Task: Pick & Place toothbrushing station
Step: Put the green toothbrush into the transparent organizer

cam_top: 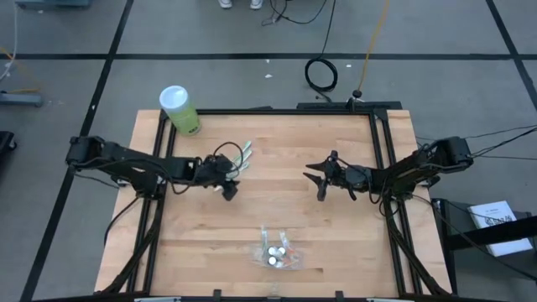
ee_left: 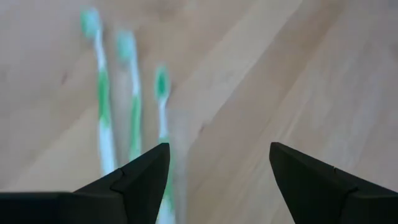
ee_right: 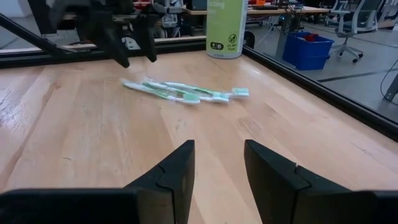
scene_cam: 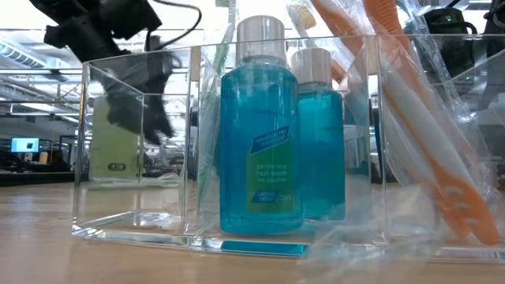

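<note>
Three green-white toothbrushes [ee_right: 186, 92] lie flat side by side on the wooden table [cam_top: 277, 210], left of its middle [cam_top: 243, 156]. My left gripper [ee_left: 217, 155] hovers open just above and near them [cam_top: 229, 182], nothing between its fingers. My right gripper [ee_right: 217, 146] stands open right of the middle [cam_top: 322, 178], pointing level toward the brushes, also with nothing between its fingers. At the near edge a clear organizer [scene_cam: 142, 221] holds two blue white-capped bottles [scene_cam: 259, 142]. A clear crinkly pouch [scene_cam: 442, 102] with orange-white toothbrushes [scene_cam: 418, 118] leans in it.
A green canister with a white lid [cam_top: 179, 109] stands at the table's far left corner. A black frame [cam_top: 382, 168] runs along the table's sides. Bare wood lies between the brushes and the organizer [cam_top: 275, 252].
</note>
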